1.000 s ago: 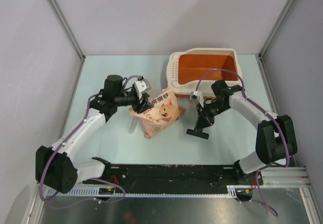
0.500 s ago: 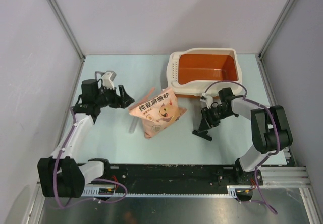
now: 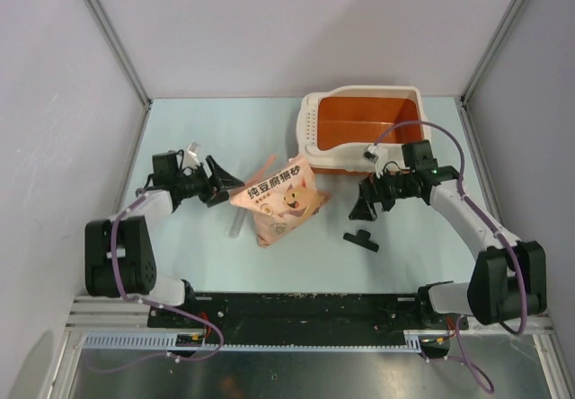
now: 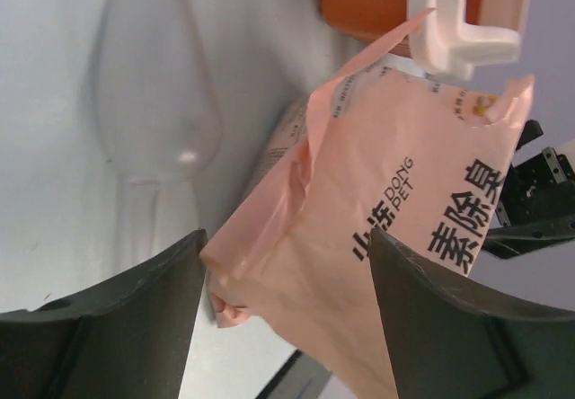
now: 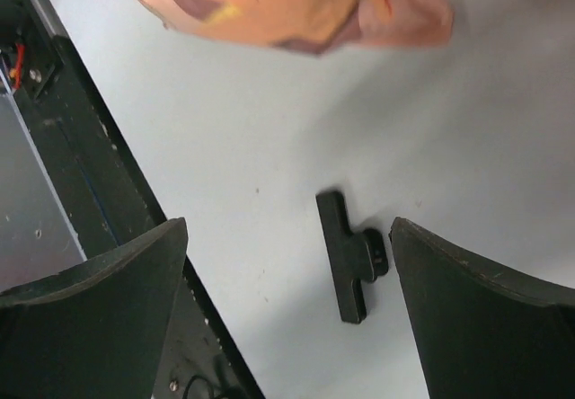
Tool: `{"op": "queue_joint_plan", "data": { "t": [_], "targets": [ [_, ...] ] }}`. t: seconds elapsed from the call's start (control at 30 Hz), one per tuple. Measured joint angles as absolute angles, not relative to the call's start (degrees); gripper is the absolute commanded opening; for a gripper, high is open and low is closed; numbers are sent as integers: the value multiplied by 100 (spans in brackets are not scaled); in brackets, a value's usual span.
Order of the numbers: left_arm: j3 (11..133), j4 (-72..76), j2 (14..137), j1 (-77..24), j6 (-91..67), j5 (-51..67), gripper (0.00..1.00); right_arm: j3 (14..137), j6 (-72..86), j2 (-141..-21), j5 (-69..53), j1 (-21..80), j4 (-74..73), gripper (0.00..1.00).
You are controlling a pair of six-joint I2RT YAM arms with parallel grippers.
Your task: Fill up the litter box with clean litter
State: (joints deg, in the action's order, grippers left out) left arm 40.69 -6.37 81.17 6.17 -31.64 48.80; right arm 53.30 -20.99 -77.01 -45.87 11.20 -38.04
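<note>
Litter box (image 3: pixel 310 126) sits at the table's (image 3: pixel 180 129) far right, orange inside facing up, perforated ledge on its left end. Pink bag (image 3: pixel 280 199) lies mid-table, just in front of the box. Left gripper (image 3: pixel 216 183) is wide open; the bag's torn corner (image 4: pixel 359 192) lies between its fingers, unclamped. Clear scoop (image 4: pixel 157 120) lies beside the bag. Right gripper (image 3: pixel 367 203) is spread wide and empty, over a black clip (image 5: pixel 349 255) on the table.
</note>
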Motion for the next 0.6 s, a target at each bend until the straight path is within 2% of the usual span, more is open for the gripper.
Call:
{"op": "queue_joint_plan", "data": {
  "t": [0.07, 0.1, 0.17, 0.2, 0.27, 0.3, 0.33, 0.37, 0.6],
  "targets": [
    [4066, -137, 8464, 617, -3579, 5218, 67, 5448, -1994, -7450, -4582, 1177, -3649, 100],
    [4066, 123, 8641, 617, -3804, 5380, 59, 5513, -1905, -7360, -4580, 1210, -3546, 100],
    [4069, 480, 8912, 617, -4132, 5704, 51, 5658, -1769, -7303, -4580, 1253, -3361, 100],
    [4084, 615, 9024, 613, -4270, 5883, 40, 5728, -1706, -7306, -4569, 1262, -3240, 100],
    [4156, 797, 9181, 602, -4504, 6237, 25, 5843, -1616, -7330, -4534, 1302, -3022, 100],
    [4189, 862, 9205, 589, -4563, 6355, 9, 5898, -1603, -7352, -4495, 1319, -2926, 100],
    [4237, 926, 9209, 569, -4593, 6490, 3, 5981, -1605, -7397, -4434, 1354, -2836, 100],
    [4283, 982, 9196, 548, -4633, 6595, 0, 6073, -1612, -7452, -4399, 1398, -2773, 100],
    [4453, 1153, 8552, 502, -4442, 6604, 0, 7124, -1828, -8307, -4077, 1964, -2086, 100]
  ]
}}
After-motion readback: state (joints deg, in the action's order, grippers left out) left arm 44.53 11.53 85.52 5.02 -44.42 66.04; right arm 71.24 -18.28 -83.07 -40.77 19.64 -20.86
